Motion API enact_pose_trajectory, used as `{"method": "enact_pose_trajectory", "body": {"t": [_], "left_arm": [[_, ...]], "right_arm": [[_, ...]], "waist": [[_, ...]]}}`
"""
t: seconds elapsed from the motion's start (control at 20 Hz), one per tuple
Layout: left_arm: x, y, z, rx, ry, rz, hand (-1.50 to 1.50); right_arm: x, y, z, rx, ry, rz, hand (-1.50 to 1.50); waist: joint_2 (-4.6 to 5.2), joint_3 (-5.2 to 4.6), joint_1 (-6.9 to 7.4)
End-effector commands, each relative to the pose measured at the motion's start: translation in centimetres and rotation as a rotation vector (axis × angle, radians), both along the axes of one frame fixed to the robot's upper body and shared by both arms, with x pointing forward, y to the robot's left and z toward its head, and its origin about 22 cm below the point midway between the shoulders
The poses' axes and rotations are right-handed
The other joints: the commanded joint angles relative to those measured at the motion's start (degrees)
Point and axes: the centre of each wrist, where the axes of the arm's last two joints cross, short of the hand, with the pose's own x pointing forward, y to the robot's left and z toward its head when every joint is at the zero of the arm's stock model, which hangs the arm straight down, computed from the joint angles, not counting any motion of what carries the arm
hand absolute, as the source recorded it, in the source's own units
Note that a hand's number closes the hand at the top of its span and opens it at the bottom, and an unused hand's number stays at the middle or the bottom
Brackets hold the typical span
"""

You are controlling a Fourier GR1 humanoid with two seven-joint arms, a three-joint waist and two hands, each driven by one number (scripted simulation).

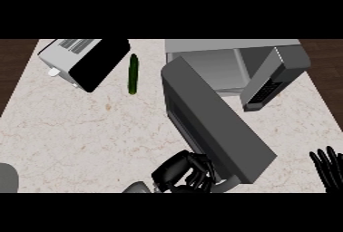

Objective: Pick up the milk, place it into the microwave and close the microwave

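Now the left hand [182, 172], fingers curled against the open microwave door [214, 122], should swing it fully shut, milk hidden from view, while the right hand [328, 167] rests open-fingered by the surface [80, 131] edge.

Open counter [87, 136]: the wide left and middle stretch, from the near edge up toward the far appliances, lies free for a hand to pass.
Far left: a toaster [84, 61] blocks that corner.
Cucumber [133, 74]: lies lengthwise just right of the toaster, narrowing the gap toward the microwave [231, 63].
Microwave door [214, 124]: swung open, slanting from the far middle to the near right, cutting the counter in two.
Microwave opening: reachable only from the right of the door, past the control panel [264, 88].
Near end of door: the left hand [184, 172] is against it.
Right near corner: the right hand [328, 165] stands at the edge.
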Motion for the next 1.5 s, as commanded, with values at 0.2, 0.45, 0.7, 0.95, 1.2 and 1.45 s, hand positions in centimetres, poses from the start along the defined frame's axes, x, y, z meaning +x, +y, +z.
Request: {"method": "enact_pose_trajectory", "body": {"t": [0.2,0.45,0.7,0.95,1.2,1.45], "left_arm": [[-1.3,-3.8,0.5,0.024,-0.058,0.034,1.5],[0.2,-4.8,2.4,0.014,-0.102,0.122,1.5],[2.0,-5.0,3.8,-0.064,-0.099,0.253,1.5],[4.4,-5.5,5.5,-0.084,-0.136,0.339,1.5],[6.6,-5.8,6.8,-0.09,-0.154,0.421,1.5],[9.0,-5.5,7.9,-0.109,-0.134,0.453,1.5]], "right_arm": [[1.3,1.6,4.5,0.024,-0.093,0.186,-1.5],[1.7,2.5,7.0,0.013,-0.113,0.262,-1.5],[2.2,3.6,8.5,0.004,-0.123,0.292,-1.5],[2.3,3.7,9.5,0.022,-0.119,0.291,-1.5],[2.0,4.2,10.1,0.031,-0.112,0.314,-1.5],[2.1,4.0,11.0,0.035,-0.112,0.29,-1.5]], "waist": [[0.5,-0.1,-2.71],[0.6,-0.11,-3.52],[1.37,-0.28,-5.41],[1.68,-0.16,-6.11],[2.06,-0.07,-7.87],[2.75,-0.03,-8.18]]}}
